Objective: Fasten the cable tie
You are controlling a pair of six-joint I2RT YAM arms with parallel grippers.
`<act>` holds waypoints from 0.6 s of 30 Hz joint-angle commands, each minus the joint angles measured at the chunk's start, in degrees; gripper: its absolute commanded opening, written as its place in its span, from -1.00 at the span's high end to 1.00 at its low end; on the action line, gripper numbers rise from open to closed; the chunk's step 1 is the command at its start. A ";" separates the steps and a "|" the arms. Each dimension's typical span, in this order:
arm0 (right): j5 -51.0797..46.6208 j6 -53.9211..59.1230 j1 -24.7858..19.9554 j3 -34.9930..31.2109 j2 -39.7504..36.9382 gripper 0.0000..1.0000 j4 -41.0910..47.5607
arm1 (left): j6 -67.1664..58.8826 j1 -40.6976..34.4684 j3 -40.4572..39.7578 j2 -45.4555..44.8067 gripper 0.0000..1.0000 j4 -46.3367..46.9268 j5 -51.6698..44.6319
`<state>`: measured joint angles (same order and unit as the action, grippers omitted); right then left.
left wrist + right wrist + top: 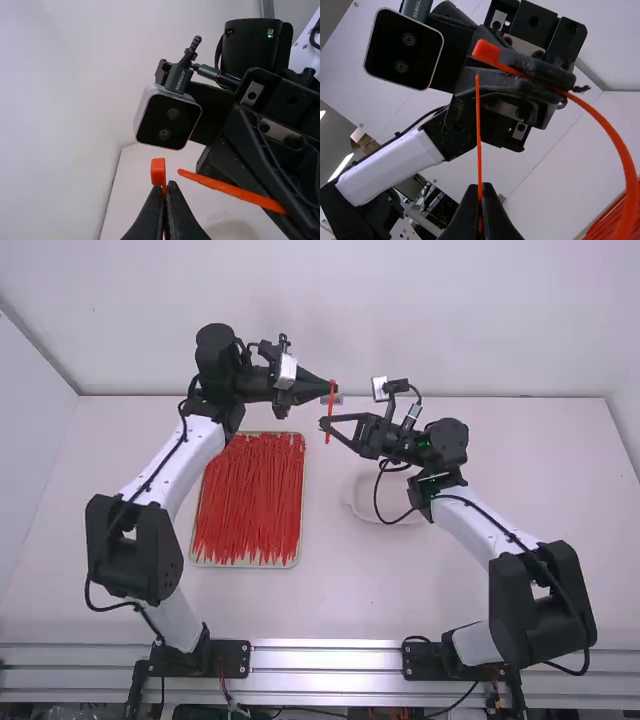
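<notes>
Closest to the lens, the right gripper [480, 196] has its two black fingers pressed together on the thin tail end of the red cable tie [478, 135], while the left gripper [164, 194] is likewise pinched shut on the strap just beside the square head [158, 171]. Between them the tie hangs in the air above the far side of the table [560, 460], its strap bowed round in a loop so the tail points toward the head. It should be very light and springy: stiff enough to hold its line over a short run, yet likely to flex or flick aside if pushed off-axis, and the smooth plastic may slip in the pads. Holding close to the tail tip and close behind the head looks the best way to keep both steady for threading. On the left arm's side lies a tray [245, 565] piled with spare ties [250, 500], and a white dish [360, 512] sits under the right arm; neither blocks the work, though the two grippers crowd each other closely
</notes>
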<state>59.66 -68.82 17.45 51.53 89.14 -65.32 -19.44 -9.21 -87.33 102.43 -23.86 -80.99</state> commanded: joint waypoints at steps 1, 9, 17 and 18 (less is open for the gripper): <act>0.28 0.04 0.13 1.77 0.35 1.00 -0.22 | -0.57 0.22 -1.42 0.61 0.97 -0.13 -0.66; 0.04 0.04 0.20 1.77 0.35 1.00 -0.22 | -0.83 0.24 -1.42 0.61 0.97 0.46 -2.10; -1.09 0.00 0.17 1.77 0.35 1.00 -0.22 | -1.42 0.22 -1.42 0.61 0.97 1.16 -2.21; -1.22 0.02 0.15 1.77 0.35 1.00 -0.20 | -1.46 0.20 -1.42 0.61 0.96 1.09 -2.64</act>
<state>58.98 -68.82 17.45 51.53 89.14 -65.34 -20.45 -9.21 -87.33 102.43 -22.55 -82.17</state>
